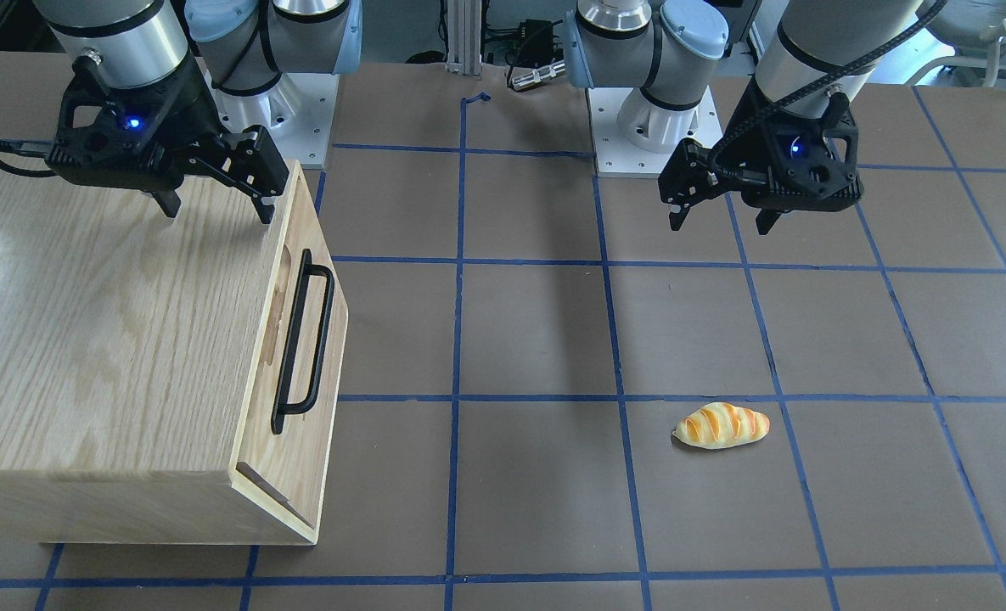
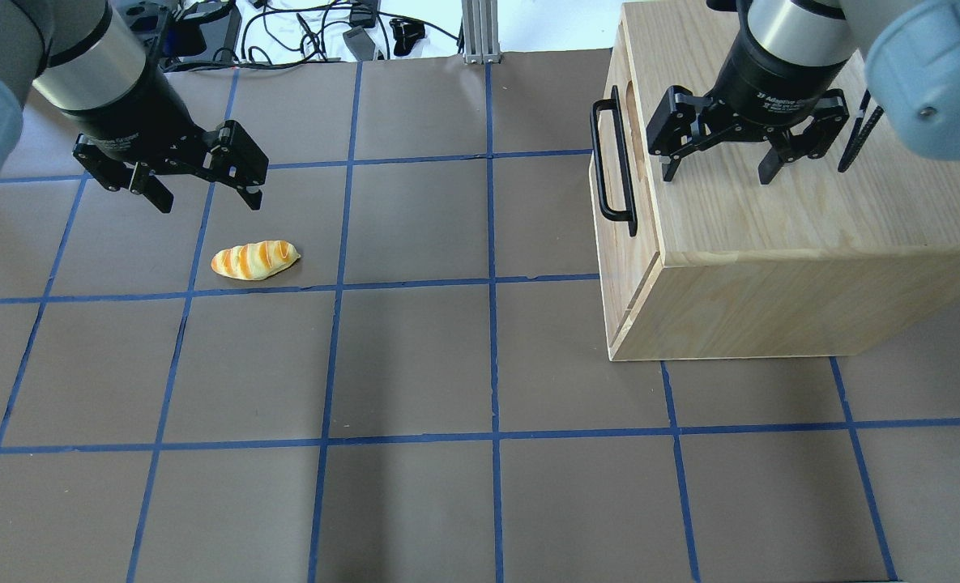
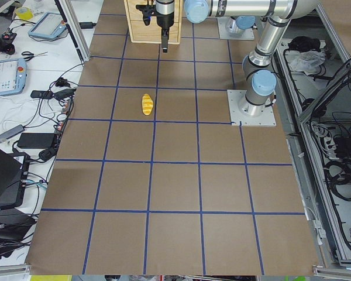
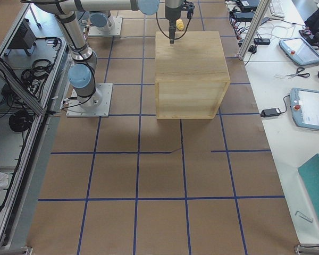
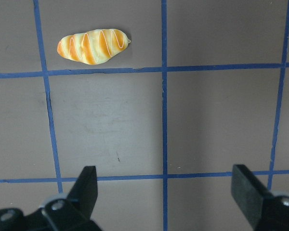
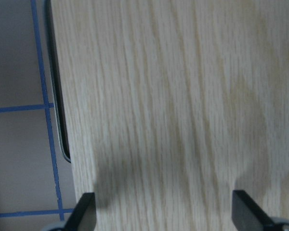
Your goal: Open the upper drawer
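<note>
The upper drawer [image 1: 300, 216] is a light-oak front panel on the side of the cabinet [image 1: 112, 322] that faces the middle of the counter [image 1: 536, 339]. It carries one long black bar handle [image 1: 319, 339] set over an oblong recessed cutout. The panel sits flush with the cabinet body, so the drawer is shut. The cabinet itself, with a grained top, stands on the robot's right half of the counter. There is one cabinet, one handle and one bread roll [image 1: 722, 424] – a glossy yellow-orange loaf with pale stripes that lies alone on the robot's left half, well apart from the cabinet. Both arms reach out from the base with their wrists pointing straight down. The right gripper [image 1: 216, 212] hangs over the cabinet top, close to the front edge and near the end of the handle that is closer to the robot; its fingers are spread wide and hold nothing. The left gripper [image 1: 721, 225] hangs over bare counter with its fingers likewise spread and empty – the bread roll lies near it, on the side away from the robot.
</note>
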Tool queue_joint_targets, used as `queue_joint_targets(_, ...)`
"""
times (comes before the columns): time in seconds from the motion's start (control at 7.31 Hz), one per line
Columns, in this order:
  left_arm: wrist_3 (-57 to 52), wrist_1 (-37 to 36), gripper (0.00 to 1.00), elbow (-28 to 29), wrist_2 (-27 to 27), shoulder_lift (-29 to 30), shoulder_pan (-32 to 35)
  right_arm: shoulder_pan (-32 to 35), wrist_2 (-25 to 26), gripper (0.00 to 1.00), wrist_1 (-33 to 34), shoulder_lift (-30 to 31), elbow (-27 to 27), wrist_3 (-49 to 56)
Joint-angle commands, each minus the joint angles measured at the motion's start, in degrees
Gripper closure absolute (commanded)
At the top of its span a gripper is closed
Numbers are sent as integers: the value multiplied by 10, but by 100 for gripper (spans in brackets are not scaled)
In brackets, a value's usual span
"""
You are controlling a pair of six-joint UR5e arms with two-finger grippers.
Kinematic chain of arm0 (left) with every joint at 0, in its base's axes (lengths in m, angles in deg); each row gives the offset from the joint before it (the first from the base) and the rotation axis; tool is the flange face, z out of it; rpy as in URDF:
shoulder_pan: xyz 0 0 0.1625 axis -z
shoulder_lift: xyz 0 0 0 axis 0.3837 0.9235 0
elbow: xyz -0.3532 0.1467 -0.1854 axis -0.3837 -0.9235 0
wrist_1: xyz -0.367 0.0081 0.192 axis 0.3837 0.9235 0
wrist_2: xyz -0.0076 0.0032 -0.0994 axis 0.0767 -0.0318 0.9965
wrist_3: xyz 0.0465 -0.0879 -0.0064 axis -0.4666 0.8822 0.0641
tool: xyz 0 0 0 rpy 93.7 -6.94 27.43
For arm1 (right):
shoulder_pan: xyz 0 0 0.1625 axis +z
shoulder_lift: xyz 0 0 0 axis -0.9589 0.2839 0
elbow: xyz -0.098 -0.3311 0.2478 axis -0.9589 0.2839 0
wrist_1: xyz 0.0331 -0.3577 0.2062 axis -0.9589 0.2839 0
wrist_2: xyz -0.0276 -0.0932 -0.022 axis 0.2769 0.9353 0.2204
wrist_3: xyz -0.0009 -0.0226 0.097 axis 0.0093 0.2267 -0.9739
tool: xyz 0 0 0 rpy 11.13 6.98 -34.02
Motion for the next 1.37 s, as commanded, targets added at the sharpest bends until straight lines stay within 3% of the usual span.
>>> queue_joint_targets(0.0, 0, 0, 0, 0, -1, -1, -2, 0, -1, 0, 0, 0, 0, 0)
queue_joint_targets(0.82, 0, 7, 0, 3, 5, -1, -7, 0, -1, 0, 0, 0, 0, 0)
queue_joint_targets(1.09, -1, 10, 0, 11, -6, -8, -8, 0, 0, 0, 0, 0, 0, 0)
queue_joint_targets(1.23, -1, 17, 0, 12, -37, -7, -7, -1, 0, 0, 0, 0, 0, 0)
